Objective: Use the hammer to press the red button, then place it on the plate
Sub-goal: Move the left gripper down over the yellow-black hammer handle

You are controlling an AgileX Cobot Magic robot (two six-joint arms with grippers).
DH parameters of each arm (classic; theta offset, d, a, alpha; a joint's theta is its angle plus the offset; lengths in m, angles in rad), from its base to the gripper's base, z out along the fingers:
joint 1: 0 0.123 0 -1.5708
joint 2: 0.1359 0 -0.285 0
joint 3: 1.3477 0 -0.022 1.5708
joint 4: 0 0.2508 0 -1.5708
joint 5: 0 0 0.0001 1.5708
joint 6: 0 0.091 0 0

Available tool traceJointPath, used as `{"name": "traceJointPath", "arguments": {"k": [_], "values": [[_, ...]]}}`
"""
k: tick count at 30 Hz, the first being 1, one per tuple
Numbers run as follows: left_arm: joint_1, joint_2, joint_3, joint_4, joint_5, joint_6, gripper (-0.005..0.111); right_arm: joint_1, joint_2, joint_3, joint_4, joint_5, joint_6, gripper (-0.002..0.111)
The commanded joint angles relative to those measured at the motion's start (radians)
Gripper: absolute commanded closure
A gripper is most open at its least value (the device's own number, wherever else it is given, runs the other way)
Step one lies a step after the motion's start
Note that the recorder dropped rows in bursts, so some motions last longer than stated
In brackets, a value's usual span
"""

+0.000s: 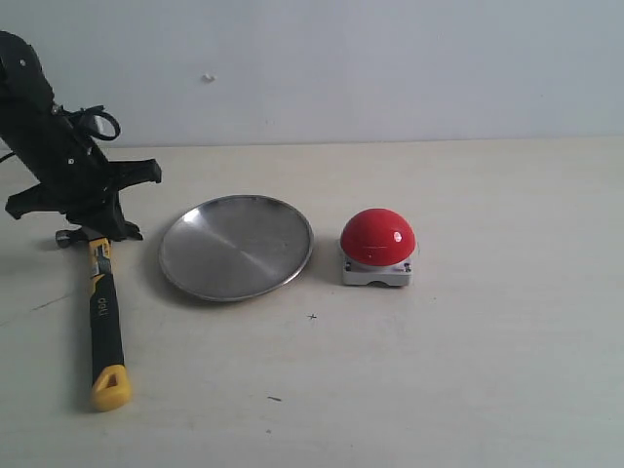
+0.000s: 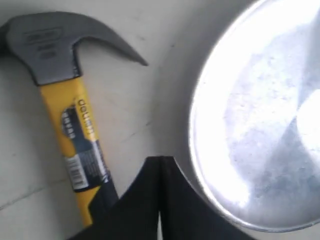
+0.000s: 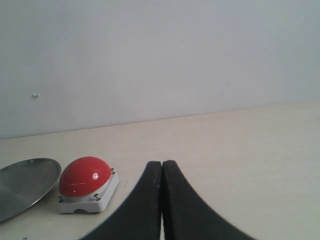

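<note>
The hammer (image 1: 104, 312) lies flat on the table at the left, dark head toward the back, yellow end toward the front. My left gripper (image 1: 107, 222) hovers over its head end, shut with nothing in it; in the left wrist view its closed tips (image 2: 160, 160) sit between the hammer (image 2: 75, 120) and the plate (image 2: 260, 120). The silver plate (image 1: 237, 246) rests right of the hammer. The red button (image 1: 377, 246) stands right of the plate. My right gripper (image 3: 161, 165) is shut and empty, raised well above the table; it is out of the exterior view.
A plain wall runs behind the pale table (image 1: 487, 370). The plate's rim (image 3: 25, 187) shows beside the button in the right wrist view. Small dark specks (image 1: 312, 316) mark the tabletop in front of the plate.
</note>
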Motion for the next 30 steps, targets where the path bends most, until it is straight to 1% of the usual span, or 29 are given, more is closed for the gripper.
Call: {"name": "traceJointPath", "arguments": {"k": [1,2,3,5,6,7,8,10,21,26,30], "values": [[-0.004,-0.001,-0.019,-0.035,-0.021,0.064,0.107,-0.005,-0.006,0.004,-0.001,-0.004,-0.004,0.108],[-0.004,-0.001,-0.030,-0.017,-0.010,0.049,0.106,-0.005,-0.006,0.004,-0.001,-0.004,-0.004,0.108],[-0.004,-0.001,-0.038,0.012,0.000,0.013,0.103,-0.005,-0.006,0.004,-0.001,-0.004,-0.004,0.108],[-0.004,0.006,-0.049,0.064,0.050,-0.040,0.084,-0.005,-0.006,0.004,-0.001,-0.004,-0.004,0.108],[-0.004,0.013,-0.051,0.064,0.076,-0.058,0.070,-0.005,-0.006,0.004,-0.001,-0.004,-0.004,0.108],[-0.004,0.018,-0.051,0.064,0.083,-0.074,0.061,-0.005,-0.006,0.004,-0.001,-0.004,-0.004,0.108],[-0.004,0.026,-0.051,0.062,0.087,-0.094,0.055,-0.005,-0.006,0.004,-0.001,-0.004,-0.004,0.108],[-0.004,0.041,-0.051,0.056,0.089,-0.130,0.048,-0.005,-0.006,0.004,-0.001,-0.004,-0.004,0.108],[-0.004,0.079,-0.099,0.124,0.124,-0.228,0.049,-0.005,-0.006,0.004,-0.001,-0.004,-0.004,0.108],[-0.004,0.081,-0.111,0.225,0.139,-0.310,0.049,-0.005,-0.006,0.004,-0.001,-0.004,-0.004,0.108],[-0.004,0.100,-0.111,0.241,0.136,-0.322,0.049,-0.005,-0.006,0.004,-0.001,0.004,-0.004,0.108]]}}
